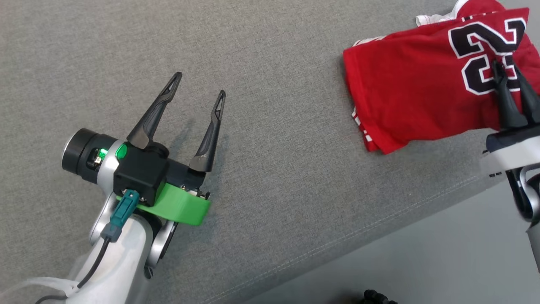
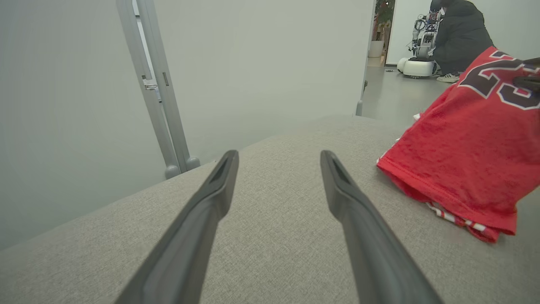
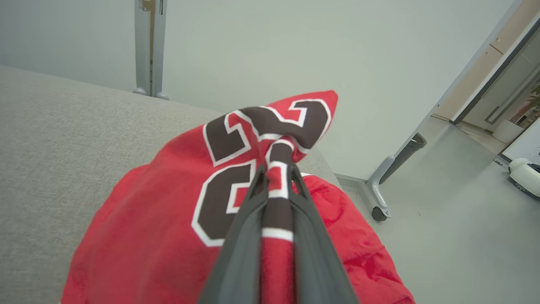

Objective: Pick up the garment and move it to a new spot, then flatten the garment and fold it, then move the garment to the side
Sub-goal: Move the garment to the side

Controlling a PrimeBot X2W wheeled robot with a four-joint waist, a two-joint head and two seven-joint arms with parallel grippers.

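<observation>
The jersey (image 1: pixel 413 84), red with a black, white-edged number, lies at the far right of the grey pad (image 1: pixel 274 169), close to its right edge. The right gripper (image 1: pixel 506 67) has its fingers together, clamped on a pinch of cloth in the number. In the right wrist view the fold runs up between the two fingers, and the cloth is bunched and lifted there. The left part of the jersey rests on the pad, with a white-striped edge showing under its near left corner.

The left gripper (image 1: pixel 199 84) is over bare pad, well left of the jersey, its fingers wide apart and holding nothing. Pale floor (image 1: pixel 422 261) lies near and right of the pad. In the left wrist view a person (image 2: pixel 460 33) in dark clothes crouches by another robot (image 2: pixel 422 42), far off past a pale wall (image 2: pixel 261 63).
</observation>
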